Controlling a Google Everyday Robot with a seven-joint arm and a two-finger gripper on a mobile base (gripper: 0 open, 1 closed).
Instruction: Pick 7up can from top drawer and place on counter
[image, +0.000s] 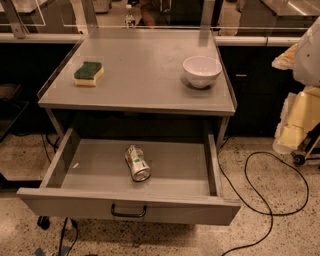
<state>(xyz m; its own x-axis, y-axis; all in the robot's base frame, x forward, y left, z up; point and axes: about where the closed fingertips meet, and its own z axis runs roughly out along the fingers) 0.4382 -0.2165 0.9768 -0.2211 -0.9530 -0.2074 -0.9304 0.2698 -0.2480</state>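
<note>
A small cylindrical drink can with a white and green label and shiny silver ends (137, 162) lies on its side on the floor of a wide shallow grey metal drawer (180, 170), a little left of the drawer's middle. One silver end of the can faces the drawer's front panel and slightly to the right. The drawer is pulled out fully toward the camera, and a small dark handle (129, 212) sits at the centre of its flat front. Nothing touches the can.

Above the drawer is a flat grey metal desk with low raised side edges (145, 75). A green and yellow sponge (88, 73) rests on its left part, and a round white bowl (202, 71) stands upright on its right part, well apart from the sponge.

A black cable (272, 200) loops over the speckled floor (280, 235) to the right of the drawer. A white rounded body (311, 52) shows at the right edge.

The right claw is in view at the right edge, wide open and holding nothing.
</note>
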